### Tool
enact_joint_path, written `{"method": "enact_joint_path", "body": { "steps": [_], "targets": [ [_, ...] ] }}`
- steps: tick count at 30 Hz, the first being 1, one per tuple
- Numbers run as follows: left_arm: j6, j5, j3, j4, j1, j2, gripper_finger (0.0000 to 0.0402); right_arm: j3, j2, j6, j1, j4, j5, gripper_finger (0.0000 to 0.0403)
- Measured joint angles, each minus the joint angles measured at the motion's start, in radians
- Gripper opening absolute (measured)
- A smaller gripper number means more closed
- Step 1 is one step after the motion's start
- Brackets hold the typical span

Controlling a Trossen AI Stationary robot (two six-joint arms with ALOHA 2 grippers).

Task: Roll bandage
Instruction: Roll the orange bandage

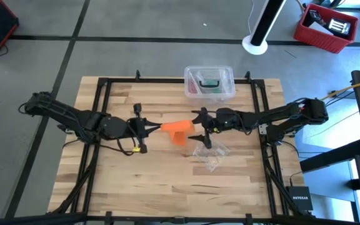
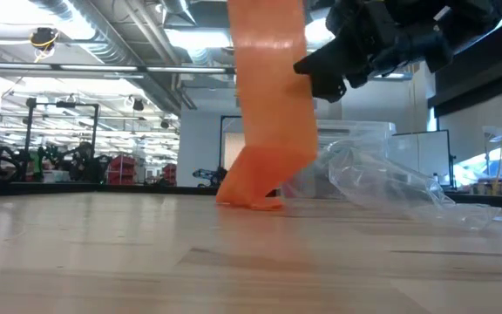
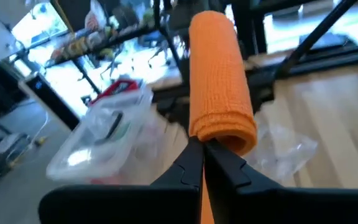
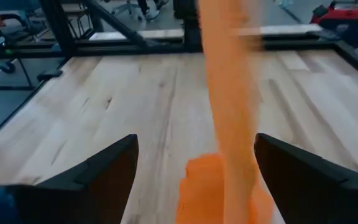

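Observation:
The orange bandage (image 1: pixel 175 129) hangs as a flat band (image 2: pixel 273 78) from my left gripper (image 1: pixel 157 127), which is raised above the middle of the table and shut on it. The band's lower end lies in a heap (image 2: pixel 253 187) on the wood. In the left wrist view its upper part curls over the fingertips as a thick fold (image 3: pixel 219 81). My right gripper (image 1: pixel 202 129) is open just to the right of the band. Its two fingers stand wide on either side of the hanging band (image 4: pixel 229 93) and do not touch it. My left gripper pinches the bandage near its upper end (image 3: pixel 211 144) between its two shut fingers (image 3: pixel 188 165), coming nearly level from the table's left. The band folds over the fingertips and hangs slack below them. Its lower end (image 1: pixel 180 137) rests on the table.
A clear plastic box (image 1: pixel 209 82) with small items stands at the table's far edge. A crumpled clear plastic bag (image 1: pixel 211 155) lies on the near side of my right gripper. Black frame rails (image 1: pixel 100 106) run along the table's sides. Bare wood lies toward the near edge.

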State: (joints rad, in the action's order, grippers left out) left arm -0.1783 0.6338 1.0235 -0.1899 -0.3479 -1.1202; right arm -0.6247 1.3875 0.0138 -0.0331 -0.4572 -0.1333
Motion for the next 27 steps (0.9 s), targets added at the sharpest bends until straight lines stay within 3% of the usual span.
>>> {"method": "enact_joint_path", "body": {
  "steps": [4, 9, 14, 19, 22, 27],
  "targets": [
    [-0.046, 0.001, 0.053, 0.024, -0.022, 0.002, 0.0000, -0.005, -0.002, -0.011, 0.001, -0.051, -0.004, 0.0319],
    [-0.143, 0.000, 0.167, 0.016, -0.039, 0.001, 0.0000, -0.109, -0.032, -0.067, 0.001, -0.058, -0.042, 0.0288],
    [-0.101, -0.022, 0.274, -0.139, -0.049, 0.003, 0.0000, -0.267, -0.041, -0.166, 0.001, 0.125, -0.041, 0.0263],
    [-0.117, -0.025, 0.299, -0.149, -0.052, 0.002, 0.0000, -0.419, -0.030, -0.257, 0.001, 0.375, -0.053, 0.0257],
    [-0.117, -0.012, 0.299, -0.152, -0.051, 0.002, 0.0000, -0.444, -0.031, -0.258, 0.000, 0.416, -0.102, 0.0257],
    [-0.108, 0.002, 0.299, -0.152, -0.051, 0.002, 0.0000, -0.443, -0.030, -0.249, 0.001, 0.507, -0.071, 0.0243]
  ]
}}
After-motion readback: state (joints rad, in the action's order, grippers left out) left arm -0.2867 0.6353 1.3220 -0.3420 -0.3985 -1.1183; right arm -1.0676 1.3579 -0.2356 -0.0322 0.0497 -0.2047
